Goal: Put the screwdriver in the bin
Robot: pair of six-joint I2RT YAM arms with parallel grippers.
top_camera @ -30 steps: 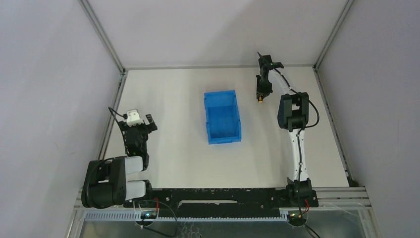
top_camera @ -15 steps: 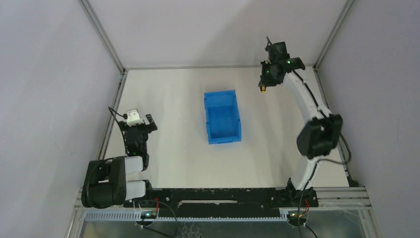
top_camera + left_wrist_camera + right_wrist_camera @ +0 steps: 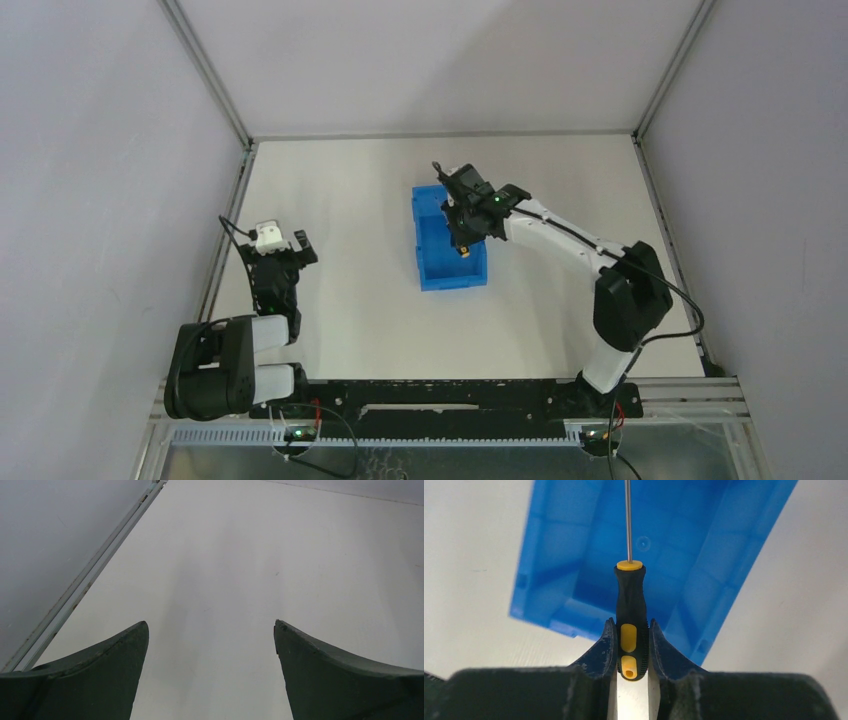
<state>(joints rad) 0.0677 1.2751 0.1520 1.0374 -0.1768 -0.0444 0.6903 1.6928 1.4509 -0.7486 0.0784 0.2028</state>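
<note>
My right gripper [image 3: 466, 240] [image 3: 632, 627] is shut on the black-and-yellow handle of the screwdriver [image 3: 630, 611], whose thin shaft points away over the open top of the blue bin [image 3: 704, 565]. From above, the bin [image 3: 434, 270] sits mid-table and the gripper hangs over its right half with the yellow handle tip [image 3: 464, 252] showing. My left gripper [image 3: 280, 252] [image 3: 211, 630] is open and empty over bare table at the left.
Metal frame rails [image 3: 226, 225] run along the table's left and right edges, and grey walls close the workspace. The left wrist view shows the left rail [image 3: 90, 575] beside white tabletop.
My right arm swung from the far right of the table leftward and nearer, carrying the screwdriver to above the bin. The left arm has not moved.
</note>
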